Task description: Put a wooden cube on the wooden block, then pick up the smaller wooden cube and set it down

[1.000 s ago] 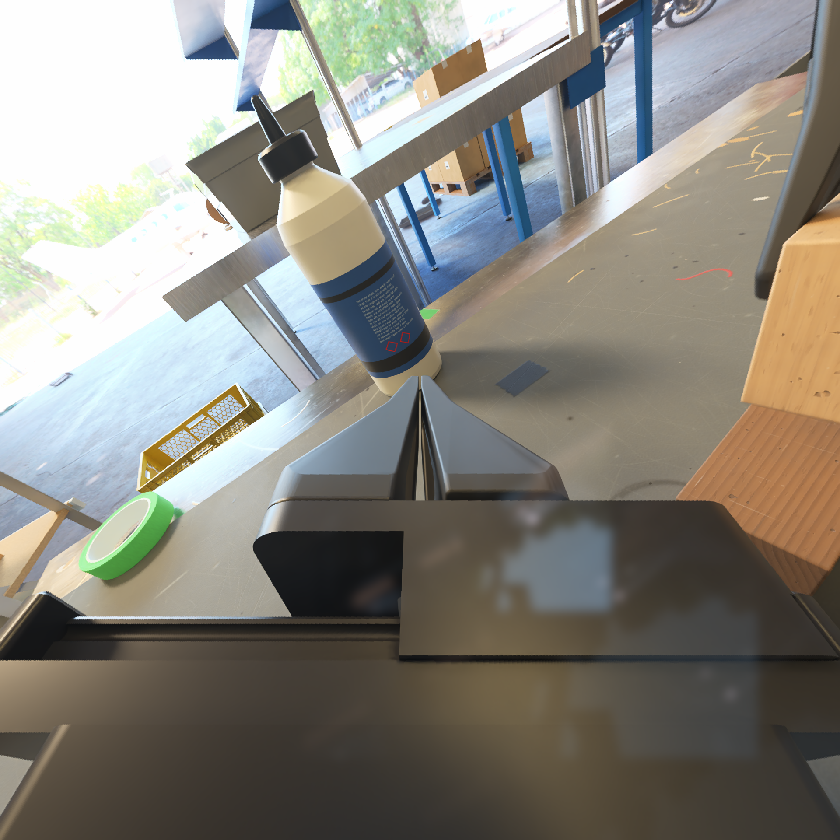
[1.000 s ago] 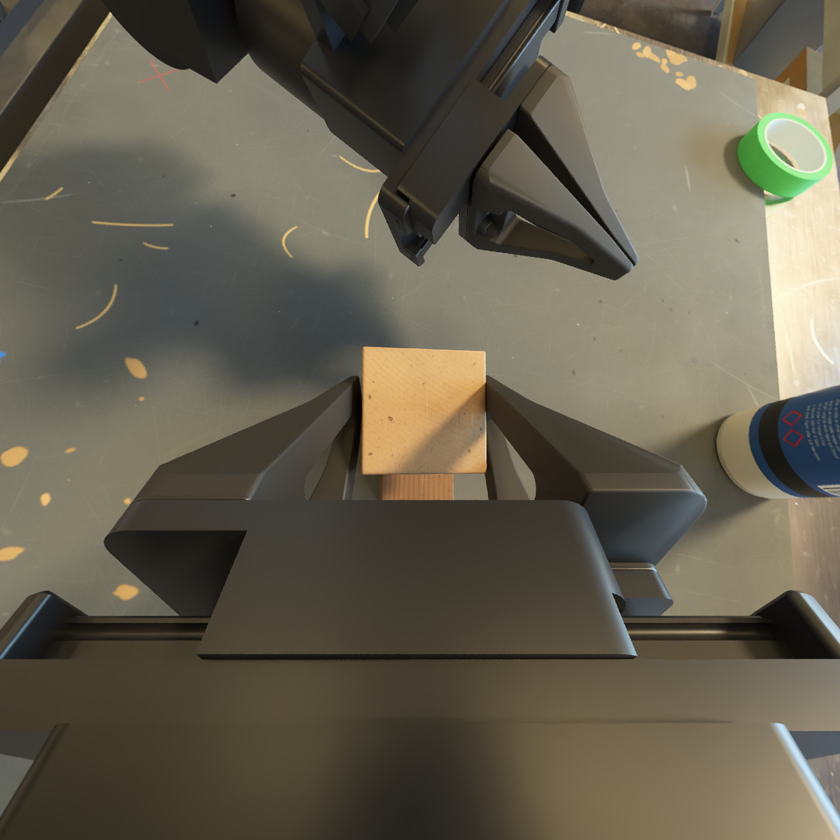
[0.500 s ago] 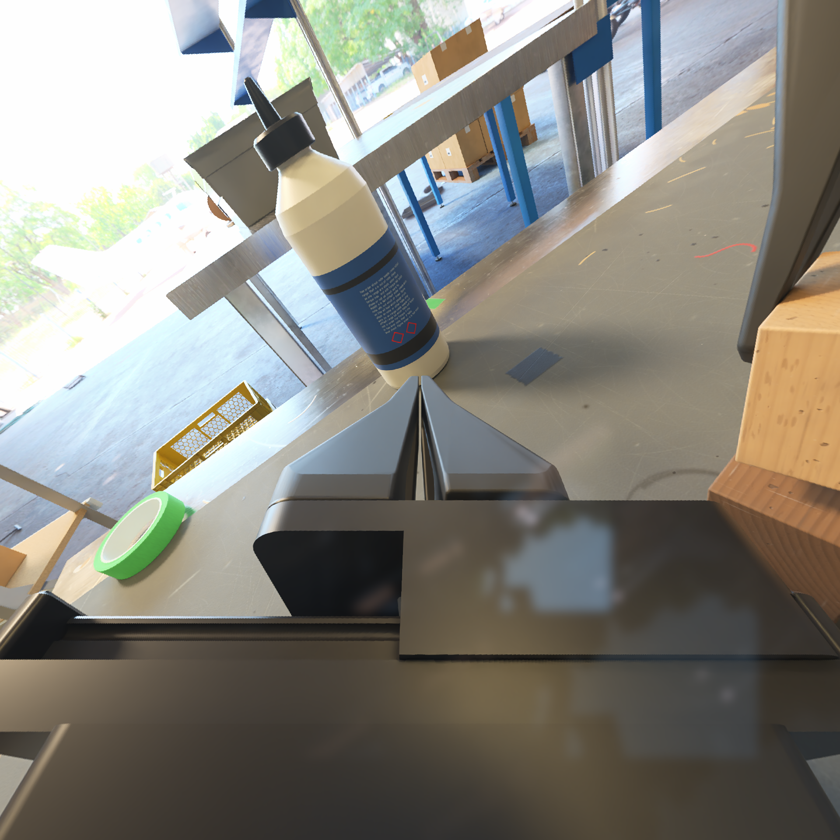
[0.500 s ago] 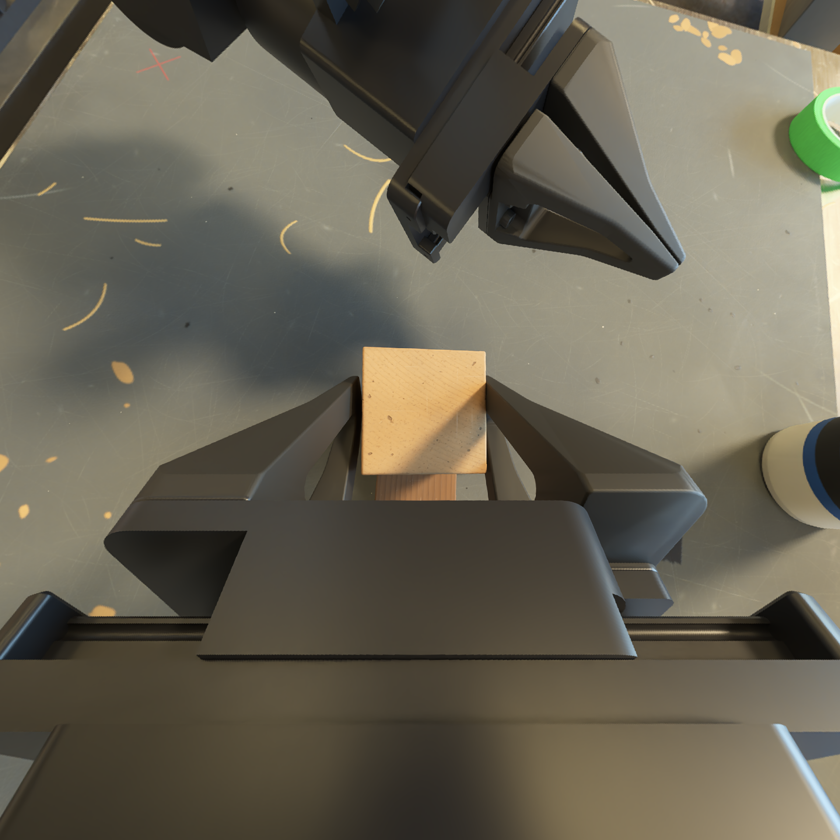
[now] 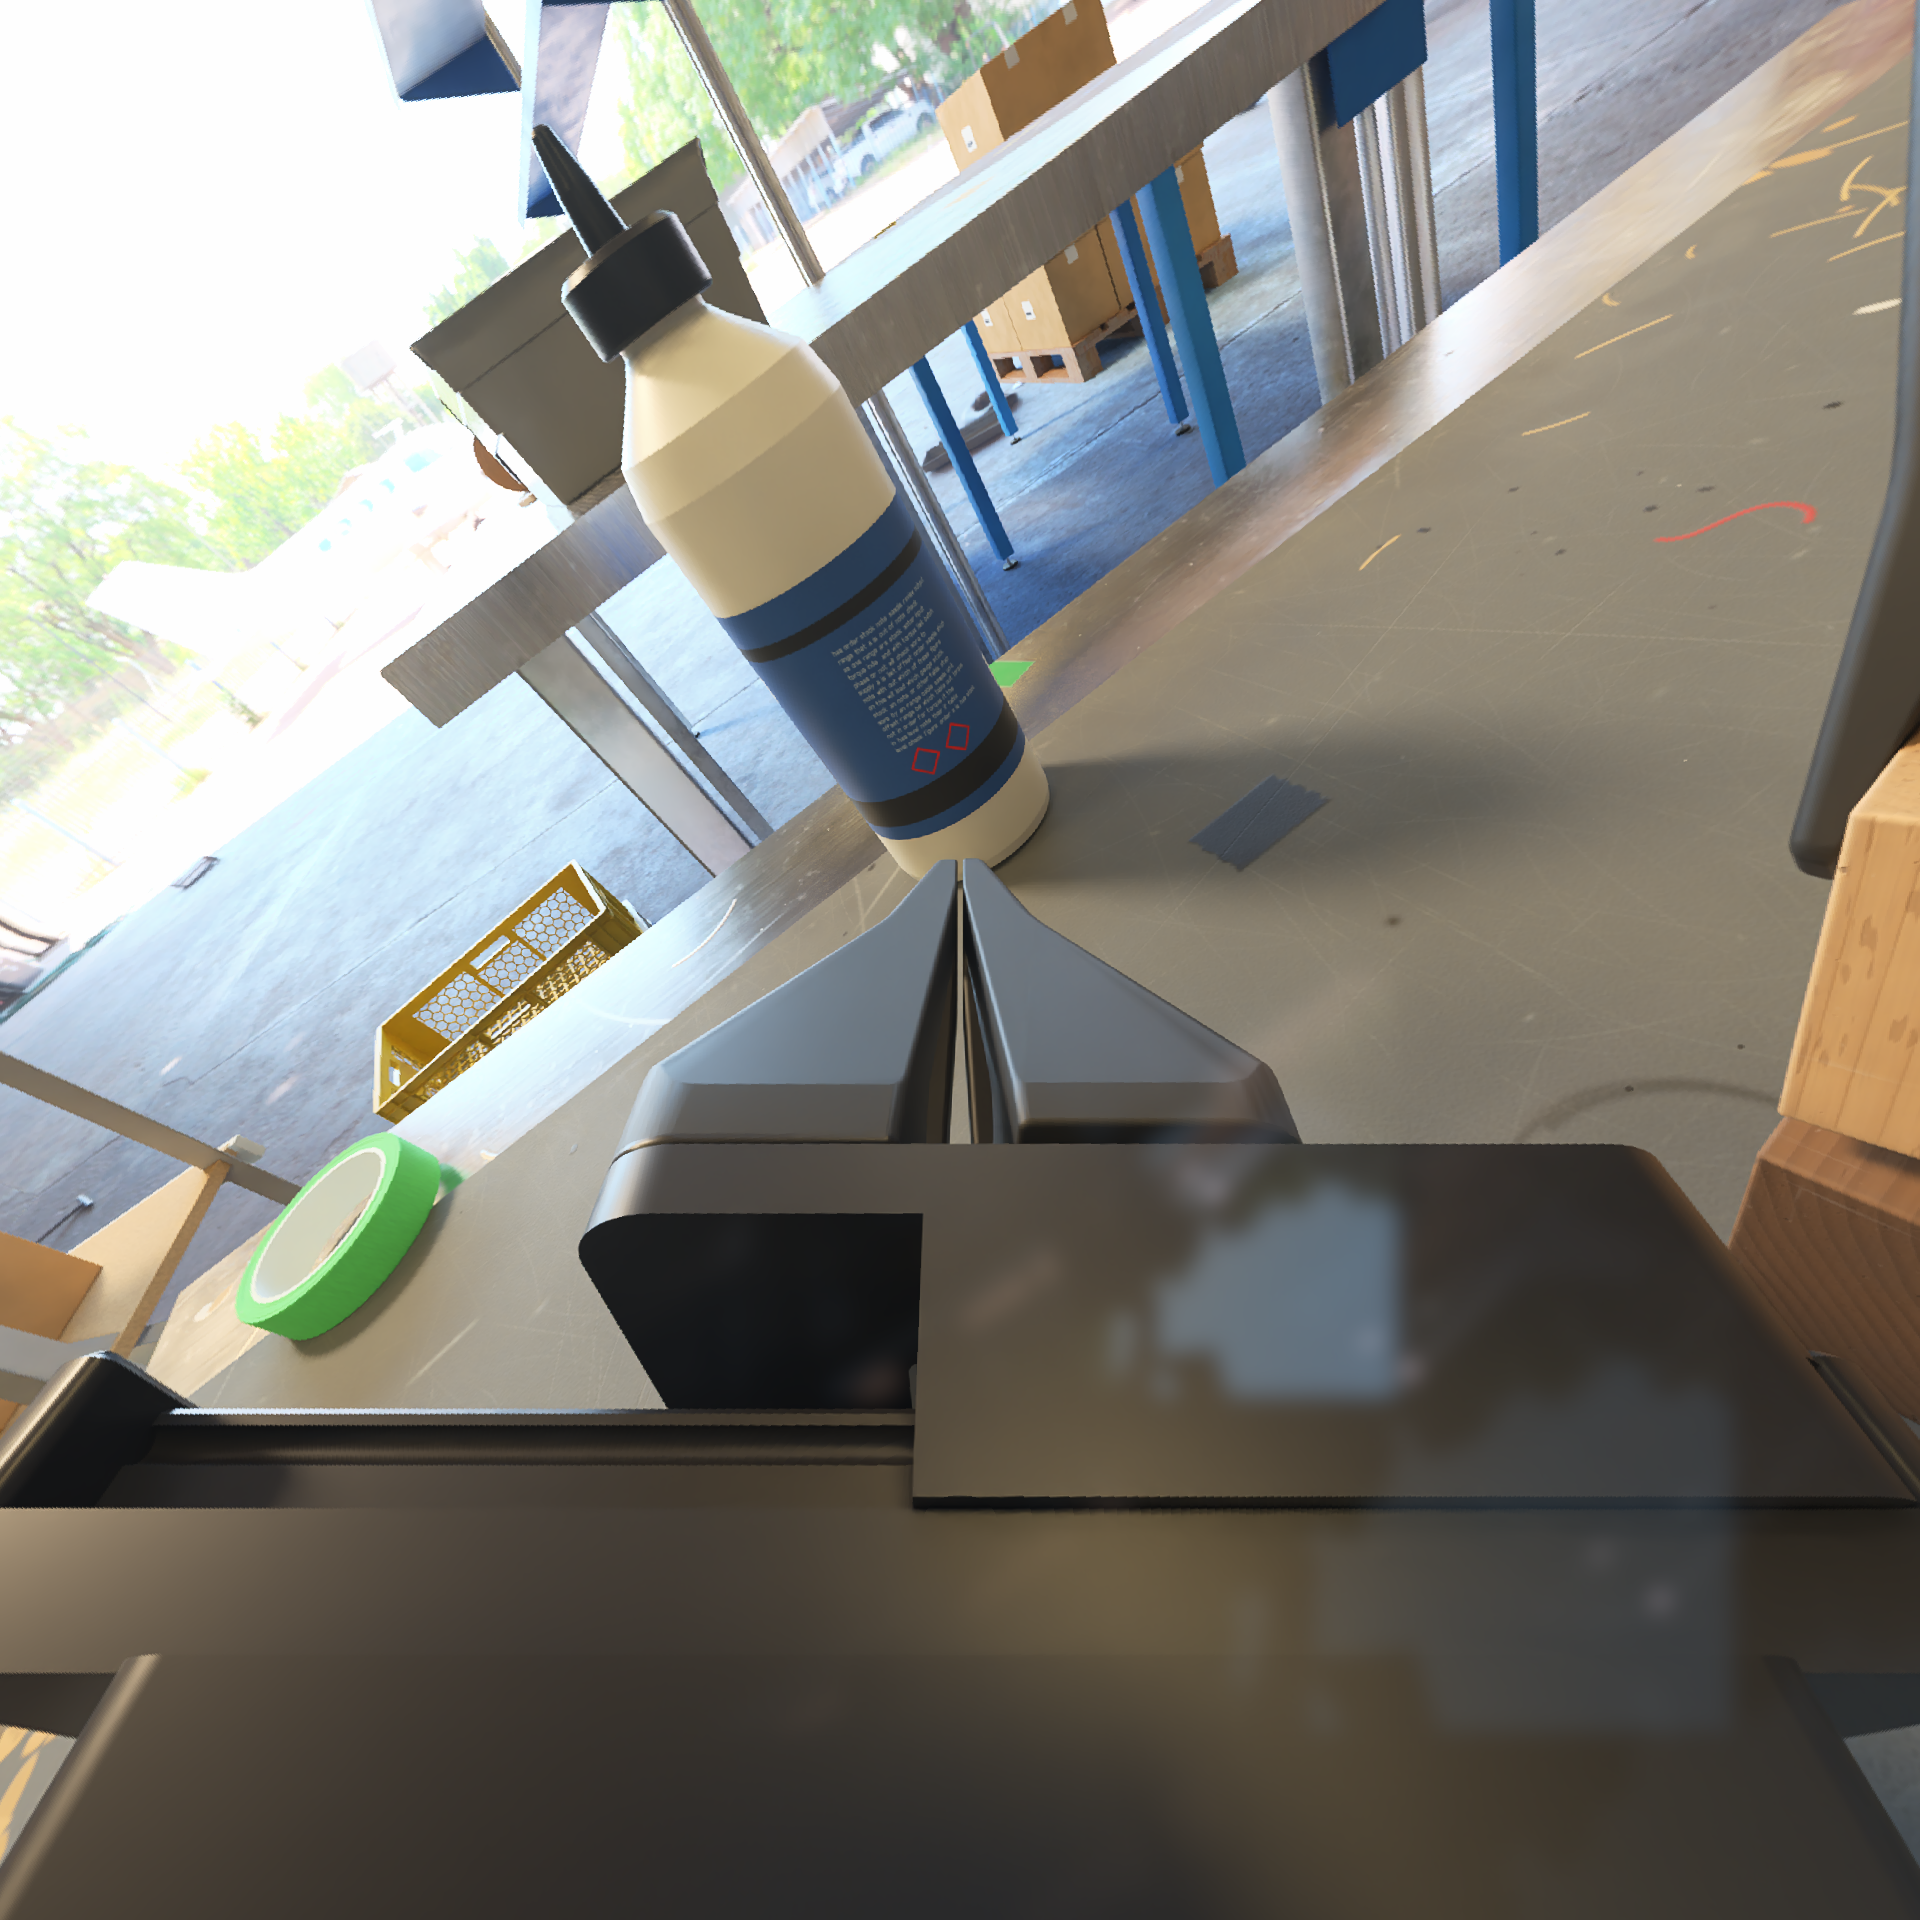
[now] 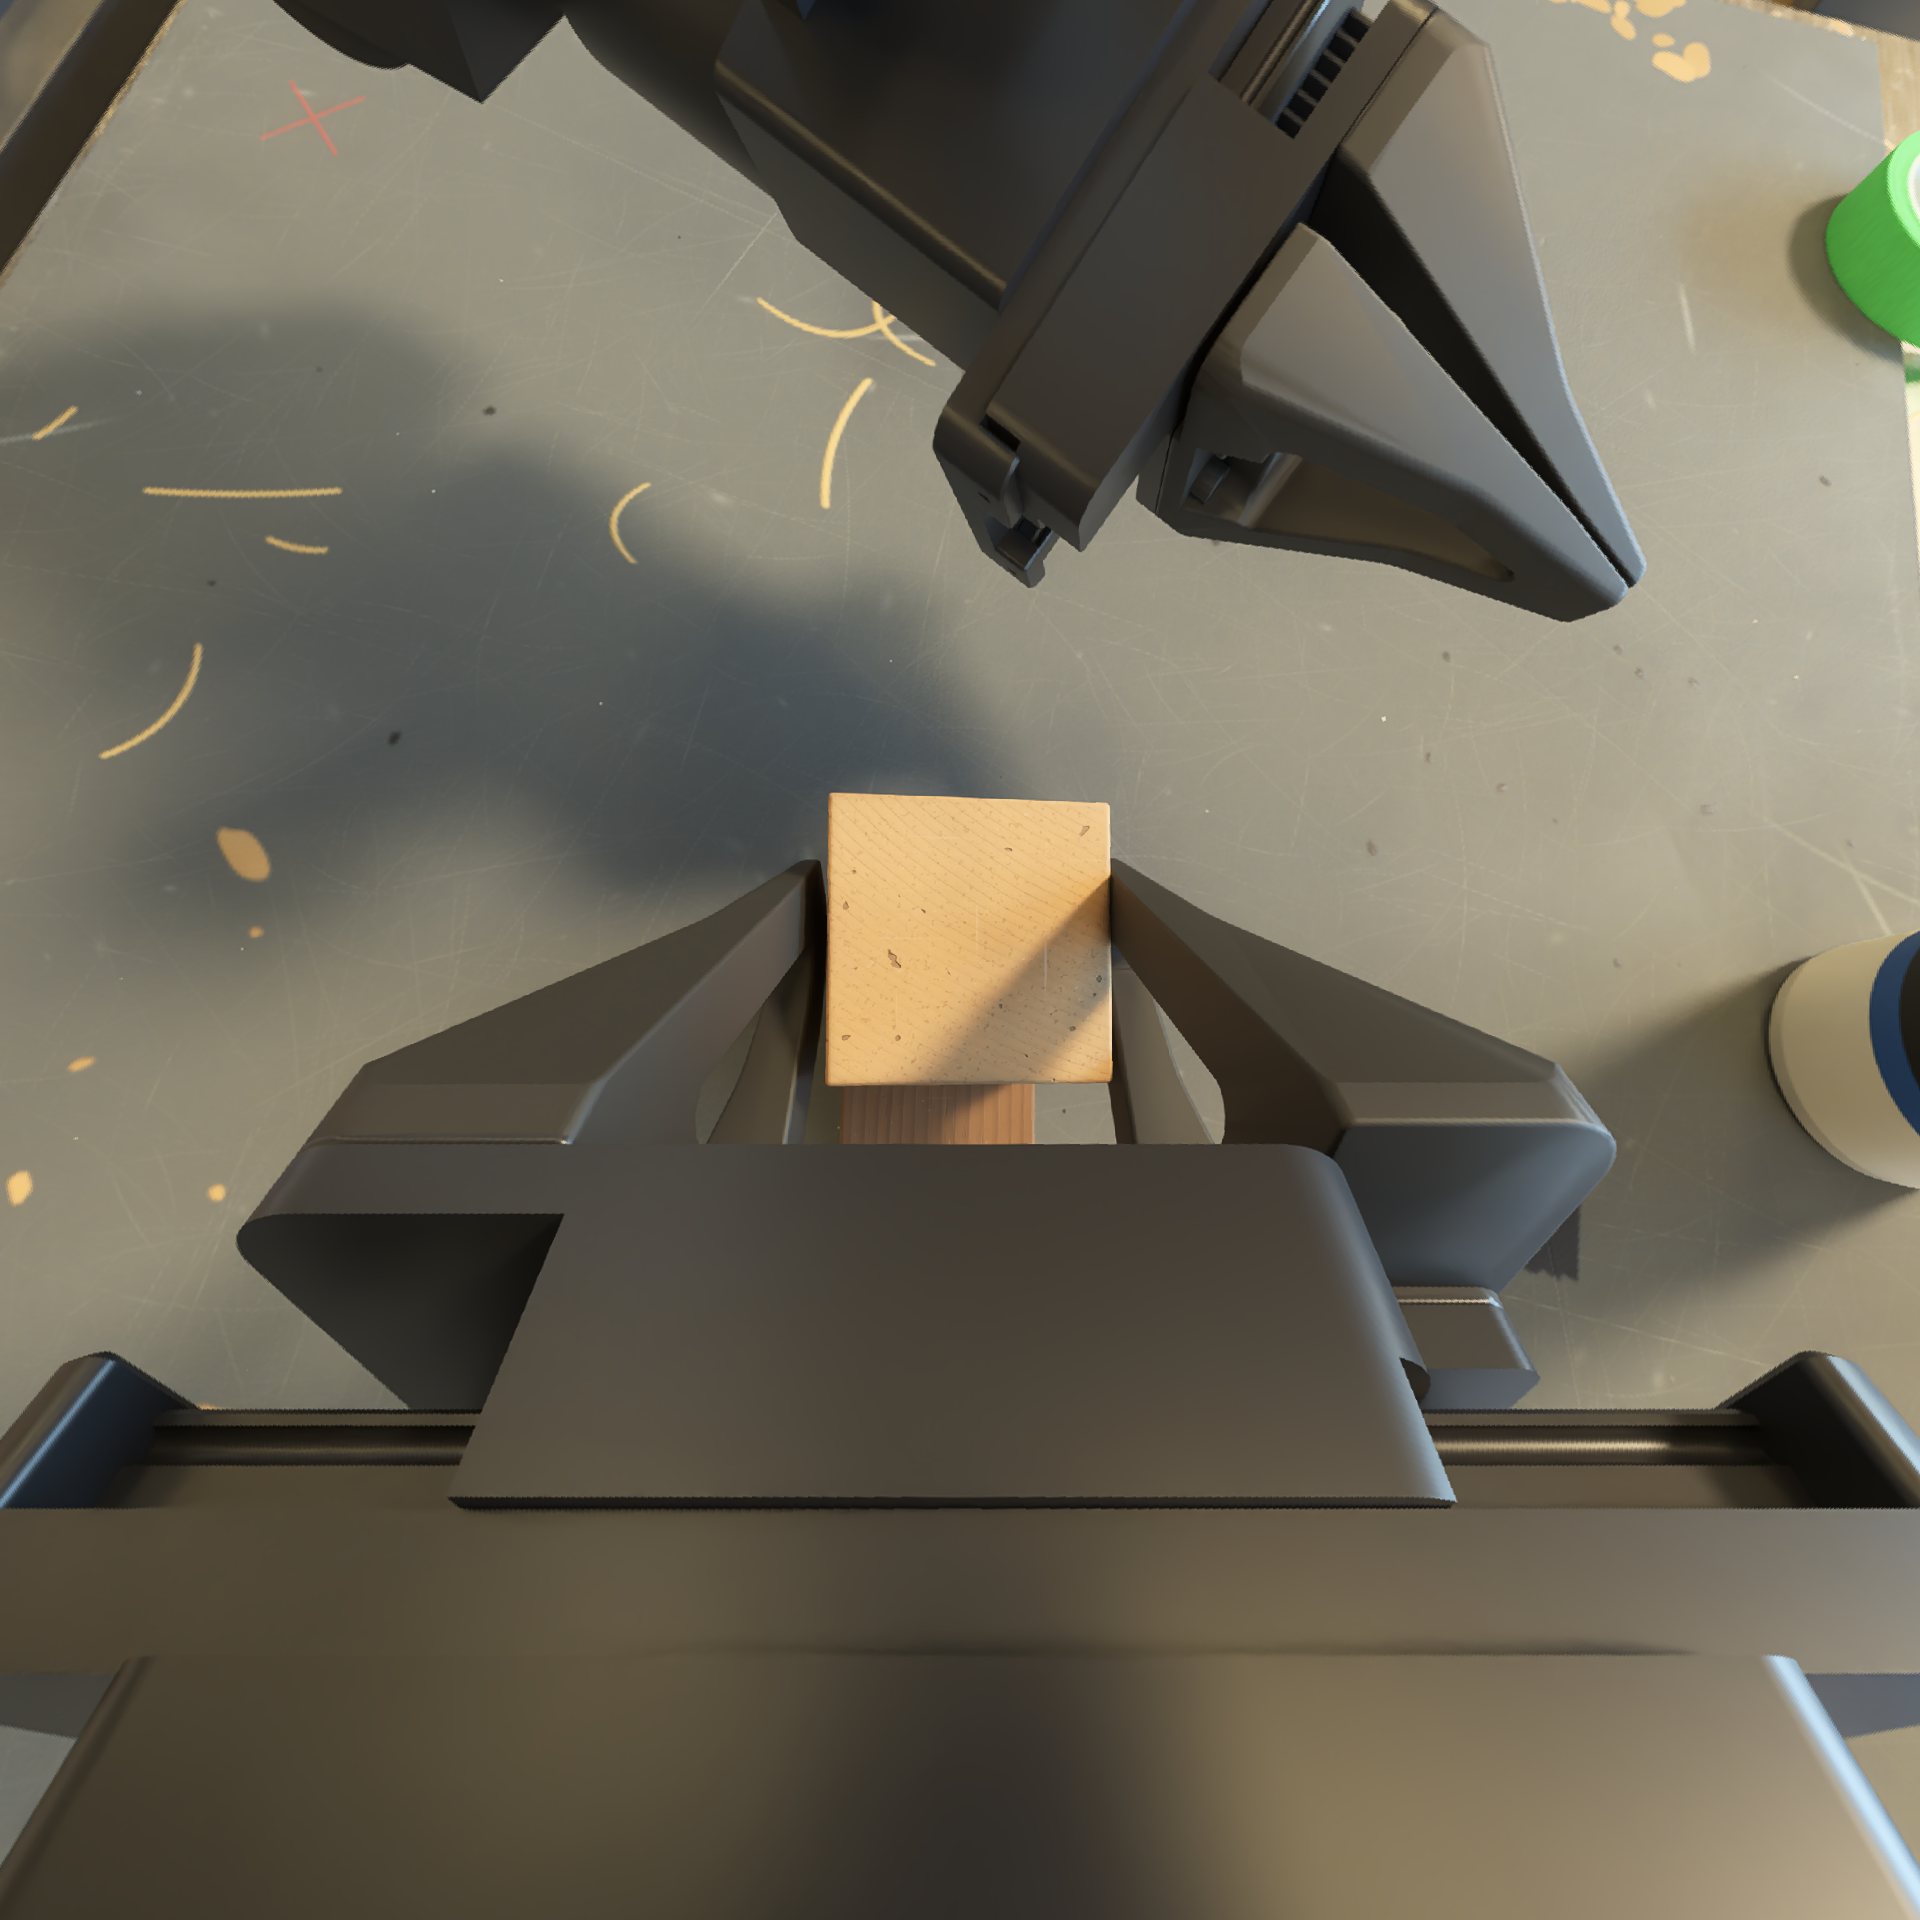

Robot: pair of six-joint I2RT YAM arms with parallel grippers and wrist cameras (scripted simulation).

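In the right wrist view our right gripper pinches the pale wooden cube between both fingers, one pressed on each side face; a darker wooden block shows directly beneath it at 6 o'clock, though we cannot tell whether the two touch; our left gripper hangs at 1 o'clock with fingers pressed together, holding nothing. In the left wrist view a glue bottle stands upright at 12 o'clock on the grey workbench; a green tape roll lies at 9 o'clock; cube and block sit at 3 o'clock.
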